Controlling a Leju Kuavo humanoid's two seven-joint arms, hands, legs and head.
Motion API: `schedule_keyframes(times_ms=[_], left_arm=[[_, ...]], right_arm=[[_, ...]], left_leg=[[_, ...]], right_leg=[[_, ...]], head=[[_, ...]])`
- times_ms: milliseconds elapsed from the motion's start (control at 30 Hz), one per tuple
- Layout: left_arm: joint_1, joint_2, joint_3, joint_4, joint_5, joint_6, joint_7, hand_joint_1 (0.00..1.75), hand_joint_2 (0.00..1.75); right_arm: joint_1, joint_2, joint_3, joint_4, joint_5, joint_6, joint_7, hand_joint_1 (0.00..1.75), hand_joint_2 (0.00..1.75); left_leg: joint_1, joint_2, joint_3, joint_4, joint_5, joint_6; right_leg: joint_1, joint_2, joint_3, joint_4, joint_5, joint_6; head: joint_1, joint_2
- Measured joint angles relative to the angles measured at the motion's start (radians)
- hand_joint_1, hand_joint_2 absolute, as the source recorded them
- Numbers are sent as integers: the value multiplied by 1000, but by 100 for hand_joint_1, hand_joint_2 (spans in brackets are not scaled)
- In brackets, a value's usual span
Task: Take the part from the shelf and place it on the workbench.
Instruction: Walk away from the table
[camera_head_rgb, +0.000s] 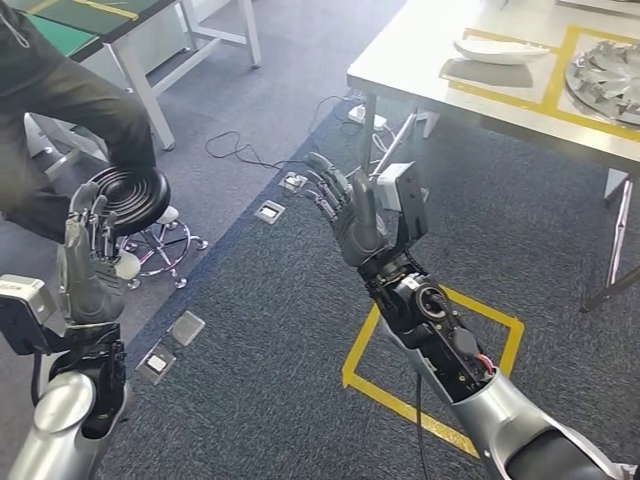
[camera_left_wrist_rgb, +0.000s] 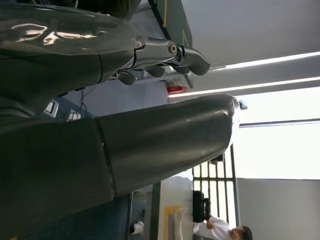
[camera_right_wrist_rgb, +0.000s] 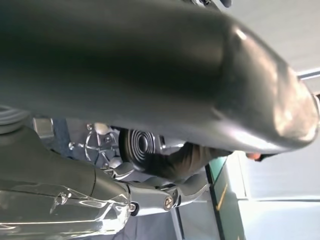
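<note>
Part (camera_head_rgb: 498, 50), a pale shallow dish-like shell, already lies on the counter (camera_head_rgb: 400, 60) at upper right and looks light, stiff, slick, best taken by its rim; left hand (camera_head_rgb: 89, 262) and right hand (camera_head_rgb: 349, 212) hold nothing, fingers apart

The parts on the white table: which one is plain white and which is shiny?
The white curved part lies nearer the table's middle. The silver, shiny part lies at the picture's right edge, ribbed and round.
</note>
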Motion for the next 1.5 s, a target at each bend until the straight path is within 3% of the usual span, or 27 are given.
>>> schedule_keyframes(times_ms=[67,100,133,200,267,367,433,467,500,567,633,700,733,800,867,933,967,1000,1067,1133,1233,1300,1367,1400,1433,1467,1500], left_arm=[[-2,0,0,0,-1,0,0,0,0],[-3,0,0,0,-1,0,0,0,0],[-4,0,-1,-1,-1,0,0,0,0],[-4,1,-1,-2,-1,1,0,0,0],[-5,0,-1,-3,-1,1,0,0,0],[-6,-2,-2,-3,0,1,-1,0,0],[-3,-2,-3,-3,0,1,-1,0,0],[-2,-3,-3,-3,0,1,-1,0,0],[-2,-3,-3,-3,0,1,-1,0,0],[-3,-3,-3,-3,0,1,-1,0,0],[-3,-4,-3,-3,0,1,-1,0,0],[-1,-5,-4,-3,-2,2,-2,0,0],[0,-5,-4,-3,-3,2,-3,0,0],[-2,-6,-5,-3,-6,4,-6,0,0],[-5,-10,-8,-1,-7,3,-9,0,0],[-2,-15,-11,3,-7,-4,-15,0,0],[0,-17,-12,5,-7,-9,-20,0,0],[0,-19,-12,7,-7,-14,-25,0,0],[-4,-22,-12,10,-6,-23,-33,0,0],[-10,-26,-12,13,-5,-30,-39,0,0],[-12,-29,-12,18,-3,-37,-43,0,0],[-16,-31,-12,20,-1,-40,-47,0,0],[-20,-33,-12,23,1,-42,-52,0,0],[-20,-34,-12,25,1,-42,-54,0,0],[-20,-35,-12,28,2,-43,-55,0,0],[-20,-35,-12,32,2,-43,-55,0,0],[-20,-35,-12,34,2,-43,-55,0,0]], right_arm=[[-1,0,0,0,0,0,0,0,0],[-1,0,0,0,0,0,0,0,0],[-2,0,0,0,0,0,-1,0,0],[-2,0,0,0,0,0,-1,0,0],[-2,0,-1,-1,0,0,-2,0,0],[3,0,-1,0,0,0,-2,0,0],[9,0,-1,0,0,0,-2,0,0],[10,0,-1,0,0,0,-2,0,0],[11,-1,-1,0,0,-1,-2,0,0],[11,-1,-2,0,0,-1,-2,0,0],[12,-2,-2,-1,0,-1,-3,0,0],[16,-2,-2,-5,0,-1,-3,0,0],[18,-3,-2,-8,0,-2,-3,0,0],[21,-5,-4,-16,0,-2,-3,0,0],[30,-7,-5,-22,0,-2,-2,0,0],[39,-11,-7,-25,0,-5,4,0,0],[43,-13,-8,-27,0,-7,8,0,0],[45,-15,-8,-31,0,-9,11,0,0],[47,-18,-9,-41,-1,-12,15,0,0],[47,-23,-10,-50,-4,-14,19,0,0],[46,-28,-10,-59,-5,-17,24,0,0],[44,-31,-10,-63,-5,-17,24,0,0],[43,-34,-8,-64,-5,-17,24,0,0],[42,-35,-7,-63,-5,-17,25,0,0],[42,-35,-6,-63,-5,-17,25,0,0],[42,-36,-5,-62,-5,-17,25,0,0],[42,-37,-4,-61,-5,-17,26,0,0]], left_leg=[[-6,40,79,-146,49,8],[-10,54,102,-191,60,15],[-15,60,112,-212,61,23],[-17,38,111,-214,61,37],[-13,17,114,-219,64,50],[-11,-14,117,-221,66,62],[-13,-41,117,-219,66,63],[-13,-56,117,-218,66,63],[-13,-71,117,-215,65,62],[-12,-97,115,-209,63,57],[-9,-120,106,-203,64,48],[-5,-142,97,-205,71,35],[-5,-141,94,-204,70,30],[-10,-92,67,-149,37,21],[-9,-29,3,-16,-27,14],[-3,-11,-49,86,-56,8],[-1,-8,-47,83,-45,6],[0,-1,-24,38,-18,6],[-3,36,61,-117,42,11],[-11,63,111,-210,64,21],[-13,36,114,-220,62,37],[-9,14,119,-225,64,48],[-7,-7,121,-226,65,56],[-8,-19,121,-226,65,58],[-9,-33,121,-225,64,58],[-9,-48,121,-224,64,58],[-10,-63,122,-222,64,57]], right_leg=[[4,-19,3,1,-4,6],[7,-27,4,1,-7,10],[10,-35,5,1,-9,14],[10,-50,8,1,-15,25],[6,-23,-4,33,-42,34],[4,47,-90,223,-133,37],[5,59,-140,315,-150,37],[6,61,-140,303,-129,35],[6,66,-122,252,-92,32],[2,109,-65,111,-22,27],[-1,145,-28,32,-5,25],[1,133,-17,19,-8,20],[0,122,-13,15,-5,15],[-3,95,-7,2,2,4],[-1,68,-5,-3,4,-1],[0,41,-5,-3,3,-2],[0,28,-5,-2,2,-1],[-1,16,-4,-2,1,0],[1,-4,-1,-2,-3,6],[7,-22,3,-2,-8,15],[7,-42,8,0,-19,32],[2,-9,-12,51,-55,40],[-1,41,-71,181,-118,42],[-1,52,-107,252,-143,43],[0,57,-132,299,-152,43],[-1,60,-142,308,-141,43],[-1,62,-133,278,-112,41]], head=[[-4,0],[-2,0],[-1,0],[3,0],[6,0],[20,0],[26,0],[27,0],[29,0],[35,0],[37,0],[36,0],[36,0],[25,0],[12,0],[7,0],[4,0],[2,0],[-3,0],[-2,0],[3,0],[7,0],[17,0],[22,0],[26,0],[28,0],[30,0]])
